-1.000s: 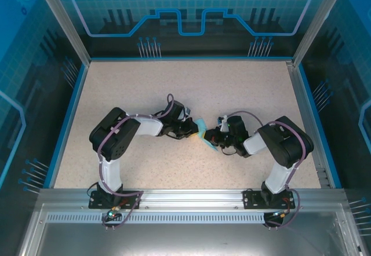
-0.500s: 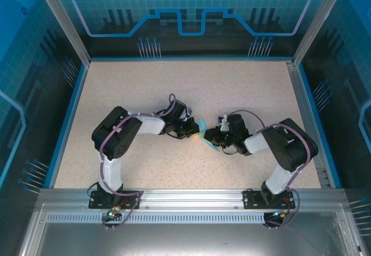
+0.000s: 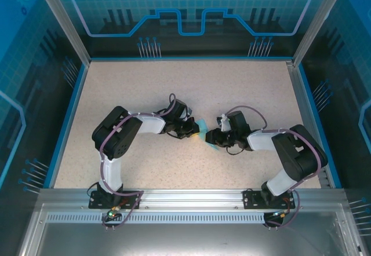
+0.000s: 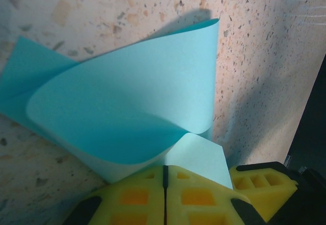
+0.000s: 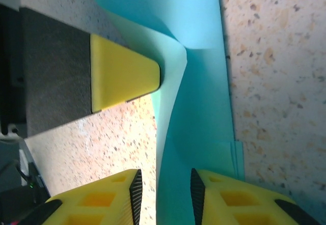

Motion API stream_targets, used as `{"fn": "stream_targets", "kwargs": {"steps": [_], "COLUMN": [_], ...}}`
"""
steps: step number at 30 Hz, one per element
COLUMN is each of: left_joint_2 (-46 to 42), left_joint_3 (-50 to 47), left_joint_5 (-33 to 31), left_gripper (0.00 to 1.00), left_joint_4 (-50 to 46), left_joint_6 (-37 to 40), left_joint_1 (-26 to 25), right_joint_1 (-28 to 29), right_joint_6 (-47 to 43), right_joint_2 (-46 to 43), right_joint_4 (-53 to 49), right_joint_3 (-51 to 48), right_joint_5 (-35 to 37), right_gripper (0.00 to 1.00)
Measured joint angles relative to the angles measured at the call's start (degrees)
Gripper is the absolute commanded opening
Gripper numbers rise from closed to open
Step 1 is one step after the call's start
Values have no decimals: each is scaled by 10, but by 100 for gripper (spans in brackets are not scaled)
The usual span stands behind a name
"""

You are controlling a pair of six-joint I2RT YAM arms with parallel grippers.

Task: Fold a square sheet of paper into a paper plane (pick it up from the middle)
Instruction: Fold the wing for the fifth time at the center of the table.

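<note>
Near the middle of the table [image 3: 174,88], the square sheet of paper [image 3: 202,130] is curling up in a loose fold between the two arms. The left gripper [image 4: 164,171] is pinching its left side with jaws fully closed, while the right gripper [image 5: 165,184] is holding its jaws narrowly apart around the right side.

The right gripper [image 5: 163,184] has parted its yellow fingers [image 5: 102,199] (a gap now shows) around the thin light cyan paper sheet [image 5: 201,108]; its elbow [image 3: 298,152] swung away from the sheet.
</note>
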Motion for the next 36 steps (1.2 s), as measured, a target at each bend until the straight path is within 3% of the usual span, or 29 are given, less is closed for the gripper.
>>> {"fn": "stream_targets", "kwargs": {"steps": [11,19,28,36], "left_joint_2": [3,4,4,-15], "left_joint_3": [12,19,42,50], "left_joint_5": [0,0,0,-1], "left_gripper": [7,6,9,16], "left_joint_4": [-19,-31,-68,-76], "left_joint_6": [2,11,22,30], "left_joint_1": [0,0,0,0], "right_joint_1": [14,25,24,2], "right_joint_6": [-132,-172,-168,-106], "right_joint_2": [-8,-8,-8,-1], "right_joint_4": [-31,-44,-27,32], "right_joint_3": [2,18,5,-27], "right_joint_5": [8,36,45,20], "right_gripper": [32,24,7,2]}}
